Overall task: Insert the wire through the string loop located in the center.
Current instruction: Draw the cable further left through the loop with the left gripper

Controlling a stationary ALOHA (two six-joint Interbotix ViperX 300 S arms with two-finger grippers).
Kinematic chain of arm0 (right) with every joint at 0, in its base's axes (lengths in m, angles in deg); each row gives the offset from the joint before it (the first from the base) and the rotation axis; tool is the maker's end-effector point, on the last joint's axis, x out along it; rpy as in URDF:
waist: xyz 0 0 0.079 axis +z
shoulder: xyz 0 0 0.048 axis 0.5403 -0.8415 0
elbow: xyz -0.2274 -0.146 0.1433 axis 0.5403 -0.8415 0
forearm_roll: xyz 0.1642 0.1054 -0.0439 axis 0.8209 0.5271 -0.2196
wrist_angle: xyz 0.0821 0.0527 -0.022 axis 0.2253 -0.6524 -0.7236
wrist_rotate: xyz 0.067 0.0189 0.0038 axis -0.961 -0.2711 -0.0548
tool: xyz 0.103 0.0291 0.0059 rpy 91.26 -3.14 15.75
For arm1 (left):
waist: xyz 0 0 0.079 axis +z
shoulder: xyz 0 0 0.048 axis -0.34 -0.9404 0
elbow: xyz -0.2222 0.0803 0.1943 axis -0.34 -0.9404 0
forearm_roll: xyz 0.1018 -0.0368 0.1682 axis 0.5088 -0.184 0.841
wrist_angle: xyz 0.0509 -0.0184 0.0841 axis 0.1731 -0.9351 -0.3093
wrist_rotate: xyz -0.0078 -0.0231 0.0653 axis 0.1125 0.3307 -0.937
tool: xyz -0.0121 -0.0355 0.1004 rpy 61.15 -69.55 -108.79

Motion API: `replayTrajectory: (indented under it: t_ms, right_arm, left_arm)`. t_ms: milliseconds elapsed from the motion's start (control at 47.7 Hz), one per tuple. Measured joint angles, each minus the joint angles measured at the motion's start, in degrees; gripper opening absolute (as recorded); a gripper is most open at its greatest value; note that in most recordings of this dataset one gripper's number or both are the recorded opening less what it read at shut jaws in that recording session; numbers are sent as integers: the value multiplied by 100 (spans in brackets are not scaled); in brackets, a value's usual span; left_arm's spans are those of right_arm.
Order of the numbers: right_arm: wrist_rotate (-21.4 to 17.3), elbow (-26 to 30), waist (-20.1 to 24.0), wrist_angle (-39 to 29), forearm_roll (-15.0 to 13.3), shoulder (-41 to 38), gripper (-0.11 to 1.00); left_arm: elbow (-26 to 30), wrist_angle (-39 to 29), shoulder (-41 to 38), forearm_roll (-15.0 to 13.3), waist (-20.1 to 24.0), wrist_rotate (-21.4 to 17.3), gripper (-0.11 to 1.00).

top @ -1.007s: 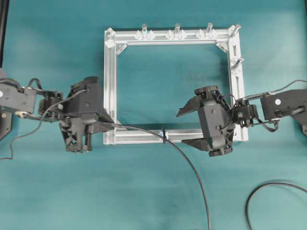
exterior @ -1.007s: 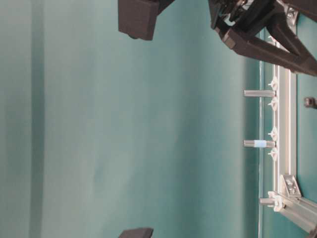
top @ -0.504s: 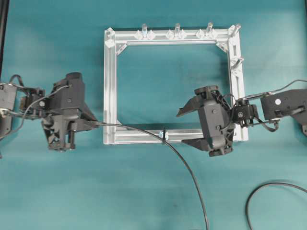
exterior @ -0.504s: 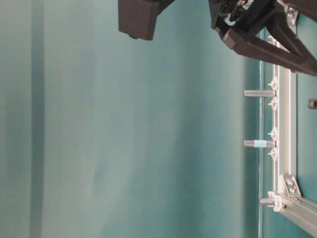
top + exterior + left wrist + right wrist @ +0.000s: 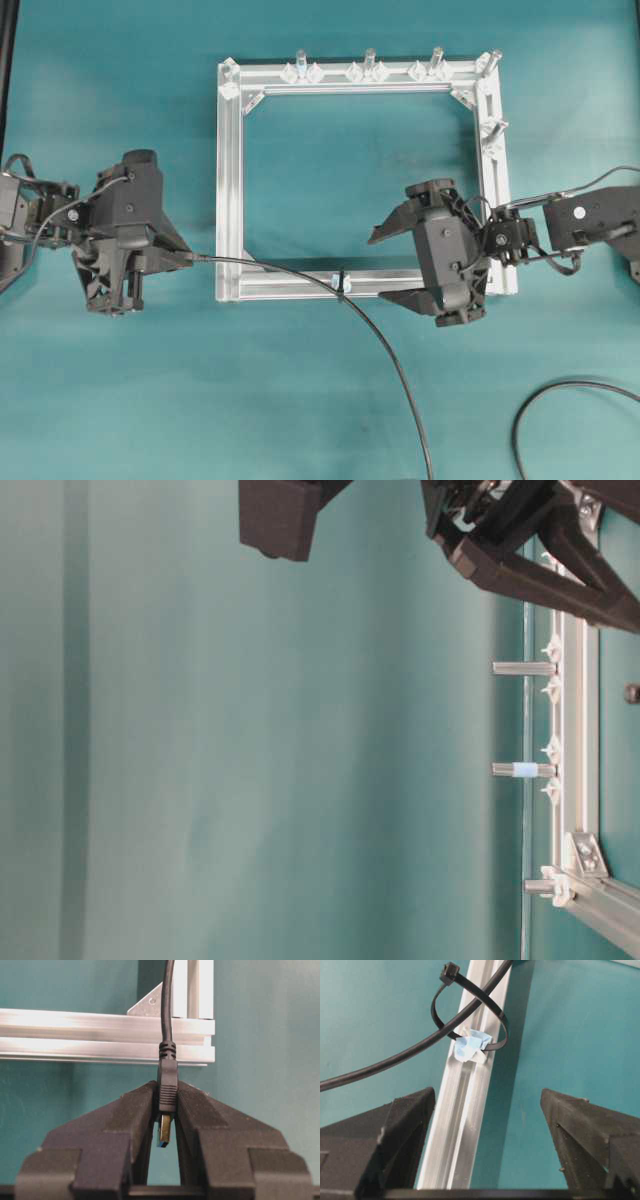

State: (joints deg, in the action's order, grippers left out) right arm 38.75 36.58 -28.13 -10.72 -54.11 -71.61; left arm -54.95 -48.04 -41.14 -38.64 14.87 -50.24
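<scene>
I am holding the wire (image 5: 167, 1035) by its plug in the left end effector (image 5: 167, 1110), clamped tight with the metal tip poking out behind the fingers, just left of the frame (image 5: 229, 180) on the desk (image 5: 320, 400). The wire is running through the string loop (image 5: 470, 1015) on the frame's near bar. The right end effector (image 5: 487, 1125) is hanging wide open, gripping nothing, facing the loop.
</scene>
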Motion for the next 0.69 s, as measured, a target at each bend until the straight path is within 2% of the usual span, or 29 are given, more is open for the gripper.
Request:
replayTrajectory:
  t_ms: [315, 692]
  right_arm:
    - [0, 9, 0, 9, 0, 0, 86]
    - [0, 0, 0, 9, 9, 0, 86]
  left_arm:
    - [-343, 167, 0, 0, 0, 9, 13]
    - [-686, 879, -220, 0, 0, 299, 13]
